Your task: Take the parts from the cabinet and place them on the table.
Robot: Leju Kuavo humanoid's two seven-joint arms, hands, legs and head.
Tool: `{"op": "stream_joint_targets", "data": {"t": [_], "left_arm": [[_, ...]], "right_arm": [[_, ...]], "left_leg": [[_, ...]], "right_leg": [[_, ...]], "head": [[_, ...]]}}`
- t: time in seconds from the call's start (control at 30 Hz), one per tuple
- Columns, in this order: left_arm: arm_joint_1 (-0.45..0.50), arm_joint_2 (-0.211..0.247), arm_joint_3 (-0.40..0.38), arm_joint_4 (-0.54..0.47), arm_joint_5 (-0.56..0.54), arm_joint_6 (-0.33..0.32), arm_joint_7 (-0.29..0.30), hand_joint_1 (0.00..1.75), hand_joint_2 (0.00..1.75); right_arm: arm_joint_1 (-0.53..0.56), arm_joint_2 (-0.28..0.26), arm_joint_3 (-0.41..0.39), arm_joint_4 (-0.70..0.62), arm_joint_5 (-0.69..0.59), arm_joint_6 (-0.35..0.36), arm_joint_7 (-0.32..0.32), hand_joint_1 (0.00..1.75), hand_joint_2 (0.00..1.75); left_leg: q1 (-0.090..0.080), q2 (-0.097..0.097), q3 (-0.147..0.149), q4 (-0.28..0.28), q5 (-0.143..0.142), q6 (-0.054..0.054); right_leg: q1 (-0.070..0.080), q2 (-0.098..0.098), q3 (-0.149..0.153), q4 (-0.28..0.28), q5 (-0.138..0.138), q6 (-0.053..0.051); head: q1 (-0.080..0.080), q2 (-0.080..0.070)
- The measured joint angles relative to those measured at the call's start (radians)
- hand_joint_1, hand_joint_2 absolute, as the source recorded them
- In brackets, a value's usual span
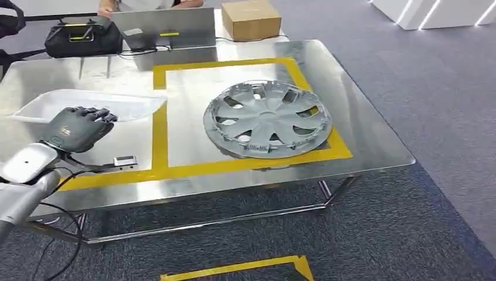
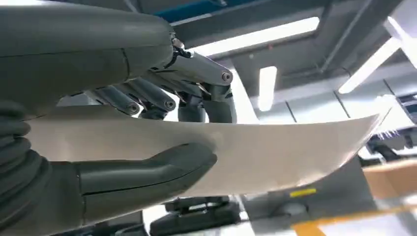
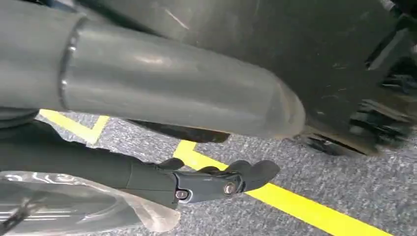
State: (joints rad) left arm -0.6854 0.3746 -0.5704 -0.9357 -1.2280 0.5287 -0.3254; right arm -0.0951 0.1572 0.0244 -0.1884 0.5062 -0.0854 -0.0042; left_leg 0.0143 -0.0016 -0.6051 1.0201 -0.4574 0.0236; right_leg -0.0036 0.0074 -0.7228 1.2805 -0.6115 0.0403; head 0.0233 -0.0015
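We find the left hand [image 1: 76, 129], at the near left, pinching the edge of a white plastic panel [image 1: 88, 105] above the steel table [image 1: 374, 146], the right hand [image 3: 216, 184] hanging loose and empty; that thin-edge grip could slip, dropping the panel askew.

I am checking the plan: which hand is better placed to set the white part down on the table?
Left. The left hand already grips the white part over the table, thumb under, fingers above. The right hand hangs near the floor.
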Motion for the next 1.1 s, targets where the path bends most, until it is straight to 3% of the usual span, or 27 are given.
{"op": "stream_joint_targets", "data": {"t": [0.03,0.07,0.1,0.17,0.2,0.23,0.33,0.4,0.5,0.53,0.57,0.6,0.63,0.67,0.7,0.73,0.87,0.9,0.93,0.97,1.0,1.03,1.07,1.1], "left_arm": [[-0.006,-0.006,-0.009,0.021,-0.001,0.001,0.000,1.75,1.75],[-0.010,-0.013,-0.017,0.043,-0.003,0.006,-0.001,1.75,1.75],[-0.015,-0.018,-0.022,0.059,-0.008,0.014,-0.001,1.75,1.75],[-0.036,-0.030,-0.037,0.106,-0.011,0.039,0.001,1.75,1.75],[-0.044,-0.034,-0.041,0.125,-0.009,0.053,0.002,1.75,1.75],[-0.051,-0.037,-0.043,0.142,-0.007,0.066,0.002,1.75,1.75],[-0.057,-0.045,-0.052,0.178,-0.007,0.073,0.002,1.75,1.75],[-0.062,-0.047,-0.058,0.191,-0.007,0.076,0.002,1.75,1.75],[-0.070,-0.049,-0.064,0.218,0.001,0.080,0.001,1.75,1.75],[-0.069,-0.051,-0.067,0.230,0.008,0.085,-0.002,1.75,1.75],[-0.065,-0.053,-0.070,0.240,0.015,0.095,-0.004,1.75,1.75],[-0.063,-0.055,-0.071,0.249,0.019,0.109,-0.004,1.75,1.75],[-0.063,-0.057,-0.071,0.255,0.022,0.121,-0.003,1.75,1.75],[-0.065,-0.059,-0.071,0.260,0.022,0.131,0.000,0.00,1.75],[-0.065,-0.061,-0.071,0.264,0.021,0.137,0.003,0.00,1.75],[-0.068,-0.065,-0.072,0.272,0.018,0.142,0.012,0.00,1.75],[-0.065,-0.080,-0.072,0.285,0.000,0.157,0.063,0.00,1.75],[-0.065,-0.087,-0.071,0.287,-0.002,0.159,0.069,0.00,1.75],[-0.067,-0.090,-0.071,0.288,-0.006,0.164,0.072,0.00,1.75],[-0.068,-0.094,-0.071,0.289,-0.007,0.166,0.074,0.00,1.75],[-0.067,-0.098,-0.071,0.293,-0.008,0.166,0.074,0.00,0.00],[-0.066,-0.101,-0.072,0.296,-0.008,0.166,0.074,0.00,0.00],[-0.065,-0.104,-0.072,0.299,-0.009,0.166,0.075,0.00,0.00],[-0.064,-0.108,-0.071,0.301,-0.016,0.166,0.088,0.00,0.00]], "right_arm": [[0.000,0.000,0.000,0.000,-0.001,0.000,0.001,0.00,0.00],[0.000,0.000,0.000,0.000,-0.001,0.001,0.002,0.00,0.00],[0.000,0.000,0.000,0.000,-0.001,0.003,0.002,0.00,0.00],[-0.003,0.000,0.000,-0.002,-0.001,0.010,0.002,0.00,0.00],[-0.005,0.000,0.000,-0.003,-0.001,0.011,0.002,0.00,0.00],[-0.009,0.000,0.000,-0.003,-0.001,0.013,0.002,0.00,0.00],[-0.008,0.000,0.000,-0.003,-0.001,0.014,0.004,0.00,0.00],[-0.009,0.002,0.000,-0.004,-0.001,0.014,0.004,0.00,0.00],[-0.011,0.003,0.000,-0.004,-0.001,0.015,0.004,0.00,0.00],[-0.010,0.003,0.000,-0.004,-0.001,0.014,0.008,0.00,0.00],[-0.008,0.003,0.000,-0.004,-0.001,0.014,0.012,0.00,0.00],[-0.008,0.003,0.000,-0.004,-0.001,0.014,0.014,0.00,0.00],[-0.008,0.003,0.000,-0.004,-0.001,0.014,0.016,0.00,0.00],[-0.009,0.003,0.000,-0.004,-0.002,0.014,0.019,0.00,0.00],[-0.008,0.003,0.000,-0.004,-0.002,0.014,0.021,0.00,0.00],[-0.010,0.003,0.000,-0.004,-0.002,0.013,0.022,0.00,0.00],[-0.010,0.004,0.000,-0.004,-0.003,0.013,0.024,0.00,0.00],[-0.010,0.004,0.000,-0.005,-0.003,0.013,0.024,0.00,0.00],[-0.011,0.004,0.000,-0.005,-0.003,0.013,0.024,0.00,0.00],[-0.011,0.004,0.000,-0.005,-0.003,0.013,0.024,0.00,0.00],[-0.011,0.004,0.000,-0.005,-0.003,0.013,0.025,0.00,0.00],[-0.009,0.004,-0.001,-0.005,-0.003,0.013,0.025,0.00,0.00],[-0.008,0.004,-0.001,-0.005,-0.003,0.013,0.025,0.00,0.00],[-0.008,0.004,-0.001,-0.005,-0.003,0.013,0.025,0.00,0.00]], "left_leg": [[-0.001,0.000,0.001,0.000,-0.001,0.001],[-0.002,0.000,0.002,0.000,-0.001,0.001],[-0.003,0.000,0.003,0.000,-0.002,0.001],[-0.003,-0.001,0.008,0.000,-0.005,-0.002],[-0.004,-0.001,0.008,0.000,-0.008,-0.005],[-0.011,-0.002,0.003,0.004,-0.009,-0.010],[-0.009,-0.002,0.008,-0.005,-0.004,-0.024],[-0.008,-0.001,0.001,0.017,-0.028,-0.036],[-0.005,-0.001,-0.095,0.236,-0.134,-0.047],[-0.005,-0.001,-0.126,0.298,-0.153,-0.049],[-0.004,-0.001,-0.135,0.312,-0.145,-0.050],[-0.003,-0.001,-0.119,0.276,-0.113,-0.049],[-0.003,-0.001,-0.085,0.198,-0.064,-0.047],[-0.003,-0.001,-0.041,0.104,-0.016,-0.044],[-0.003,0.000,-0.006,0.023,0.011,-0.041],[-0.008,0.000,0.006,0.004,-0.005,-0.040],[-0.006,-0.004,0.004,-0.006,0.000,-0.016],[-0.002,-0.003,0.009,-0.011,0.003,-0.010],[-0.001,-0.001,0.009,-0.011,0.003,-0.001],[-0.002,-0.001,0.008,-0.010,0.004,0.000],[-0.003,-0.001,0.008,-0.010,0.003,0.001],[-0.003,-0.001,0.008,-0.010,0.003,0.002],[-0.004,-0.001,0.009,-0.010,0.003,0.002],[-0.004,-0.002,0.010,-0.009,0.002,0.002]], "right_leg": [[0.000,0.000,-0.033,0.052,-0.007,0.000],[0.000,0.000,-0.041,0.048,0.012,-0.001],[0.000,0.000,-0.027,0.006,0.048,-0.003],[0.001,0.000,0.058,-0.188,0.152,-0.013],[0.002,0.000,0.088,-0.255,0.159,-0.018],[0.004,0.001,0.107,-0.273,0.153,-0.019],[0.005,0.003,0.105,-0.268,0.154,-0.028],[-0.005,0.001,0.115,-0.281,0.160,-0.040],[-0.005,0.000,0.117,-0.280,0.157,-0.047],[-0.005,0.000,0.117,-0.280,0.156,-0.047],[-0.005,0.001,0.117,-0.279,0.156,-0.047],[-0.005,0.001,0.119,-0.278,0.155,-0.047],[-0.005,0.002,0.120,-0.276,0.154,-0.047],[-0.005,0.003,0.122,-0.274,0.151,-0.044],[-0.005,0.003,0.123,-0.273,0.148,-0.040],[0.003,0.003,0.118,-0.269,0.146,-0.035],[0.002,0.002,0.119,-0.276,0.149,-0.016],[0.000,0.002,0.107,-0.262,0.135,-0.011],[0.000,0.000,0.084,-0.215,0.104,-0.006],[-0.002,0.000,0.046,-0.133,0.067,-0.002],[-0.003,-0.001,0.005,-0.046,0.032,0.000],[-0.003,-0.001,-0.033,0.029,0.009,0.001],[-0.002,-0.001,-0.051,0.056,0.012,0.002],[-0.003,-0.001,-0.042,0.028,0.042,0.001]], "head": [[0.000,0.000],[0.000,0.000],[0.000,0.000],[0.000,0.000],[0.000,0.000],[-0.001,0.000],[-0.001,0.000],[-0.005,0.000],[-0.006,0.000],[-0.006,0.000],[-0.006,0.000],[-0.006,0.000],[-0.006,0.000],[-0.006,0.000],[-0.006,0.000],[-0.006,0.000],[-0.005,0.000],[-0.004,0.000],[-0.001,0.000],[0.000,0.000],[-0.002,0.000],[0.000,0.000],[0.000,0.000],[-0.001,0.000]]}}
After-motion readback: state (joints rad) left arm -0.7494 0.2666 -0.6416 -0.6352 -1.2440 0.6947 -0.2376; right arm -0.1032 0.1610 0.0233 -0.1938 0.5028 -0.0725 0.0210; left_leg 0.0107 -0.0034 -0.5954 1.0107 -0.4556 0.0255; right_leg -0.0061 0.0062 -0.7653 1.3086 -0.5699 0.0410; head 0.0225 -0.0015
